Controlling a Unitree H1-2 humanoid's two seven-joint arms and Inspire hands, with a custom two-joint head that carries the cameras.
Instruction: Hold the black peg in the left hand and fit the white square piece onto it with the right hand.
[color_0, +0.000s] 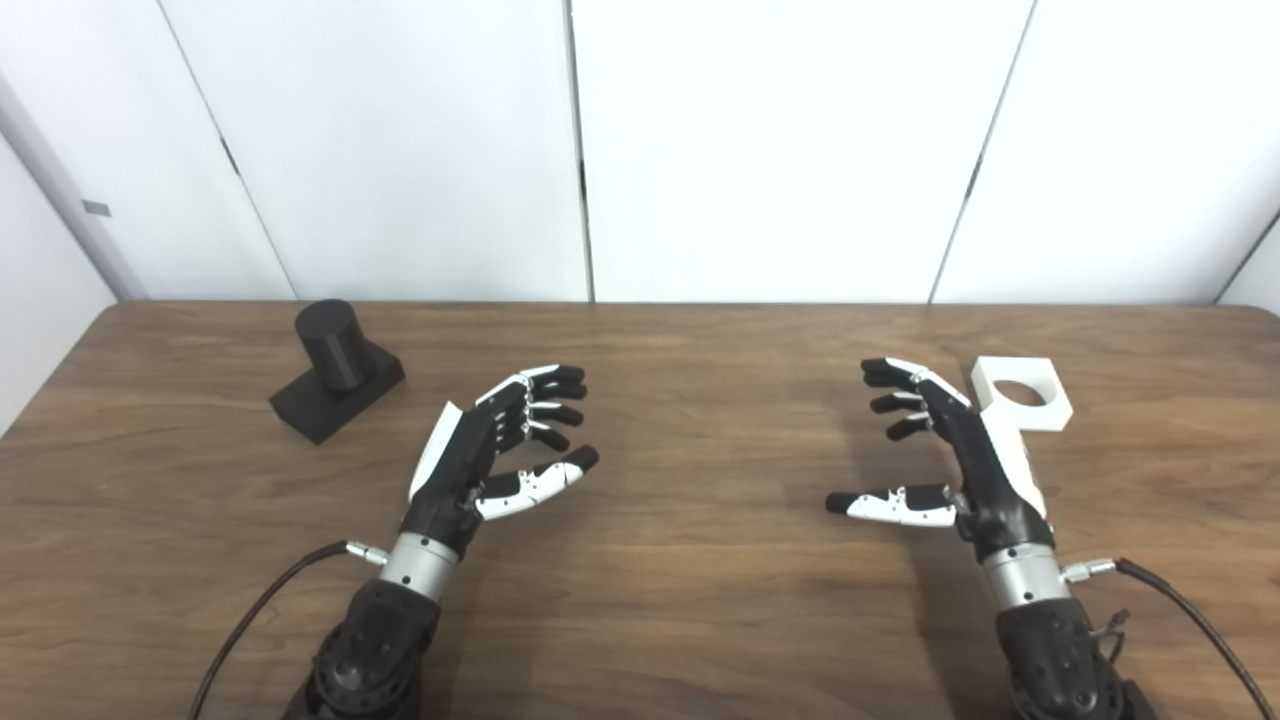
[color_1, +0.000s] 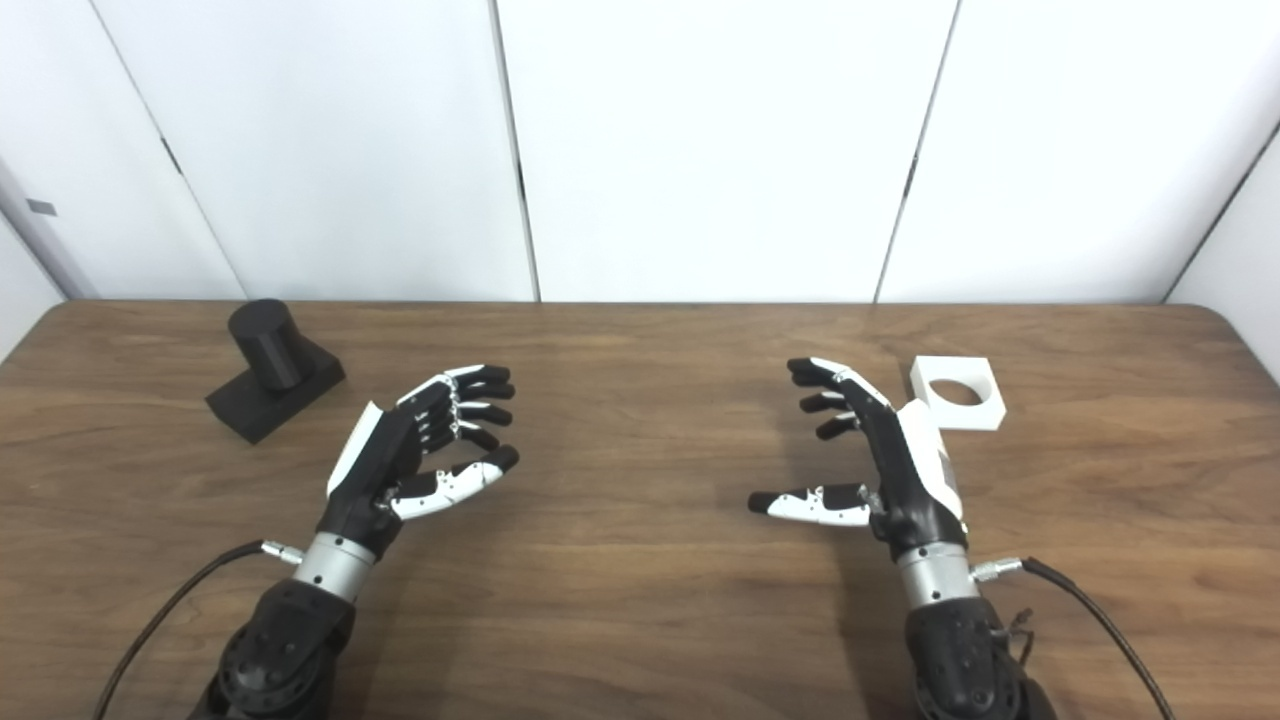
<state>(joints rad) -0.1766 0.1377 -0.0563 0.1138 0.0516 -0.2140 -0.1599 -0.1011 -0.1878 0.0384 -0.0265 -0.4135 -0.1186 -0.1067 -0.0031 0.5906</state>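
Observation:
The black peg (color_0: 333, 370), a short cylinder on a flat black base, stands at the table's far left. My left hand (color_0: 495, 445) hovers open to its right, well apart from it, fingers spread and holding nothing. The white square piece (color_0: 1022, 392) with a round hole lies flat at the far right. My right hand (color_0: 935, 450) is open just left of it, its back close to the piece's near corner, with no hold on it. Both objects show in both eye views: peg (color_1: 272, 368), white piece (color_1: 957, 393).
The brown wooden table (color_0: 680, 560) spans the view, with white wall panels behind its far edge. A black cable runs from each wrist toward the bottom corners. Bare wood lies between the two hands.

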